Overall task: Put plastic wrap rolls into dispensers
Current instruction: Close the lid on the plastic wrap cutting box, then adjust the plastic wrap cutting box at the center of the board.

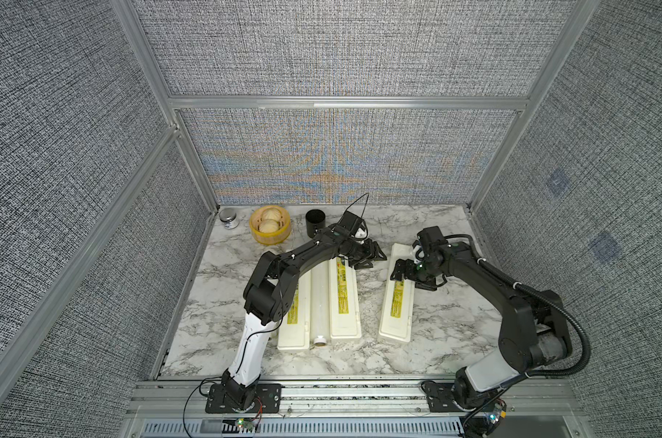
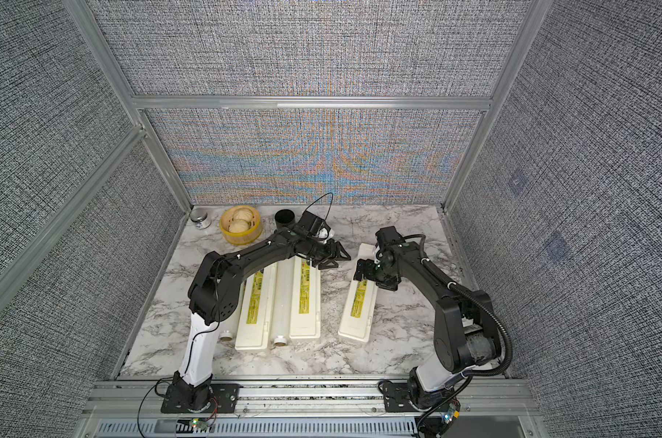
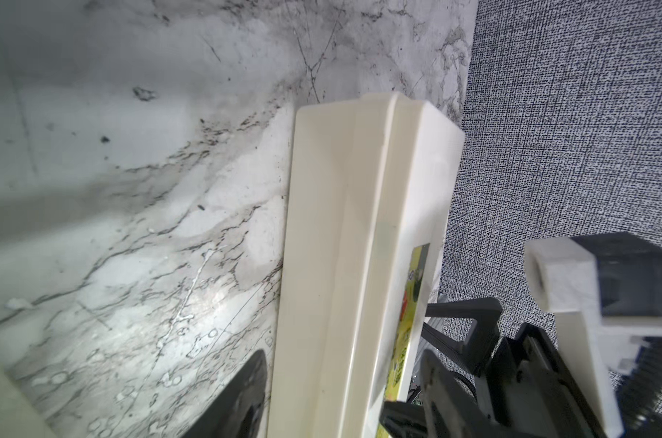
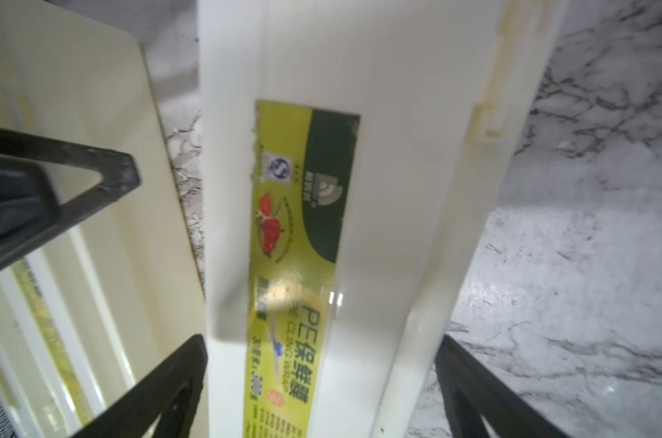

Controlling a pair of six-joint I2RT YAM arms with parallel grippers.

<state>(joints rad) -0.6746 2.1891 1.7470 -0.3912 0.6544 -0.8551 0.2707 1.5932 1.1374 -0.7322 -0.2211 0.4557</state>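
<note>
Both top views were bright, evenly lit from overhead, sharp; soft shadows on the marble tabletop (image 1: 446, 326), moiré colour bands on the back wall panel (image 1: 340, 159), edges bowed. 2 wrist views were soft, foreground blurred; glare patch on the dispenser (image 4: 390, 227).

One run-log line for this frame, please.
right gripper: open, straddling closed cream-white plastic dispenser box | left gripper: nearby, state unclear | translucent-white plastic wrap roll: lying between two other closed dispensers | second roll: left of them
</note>
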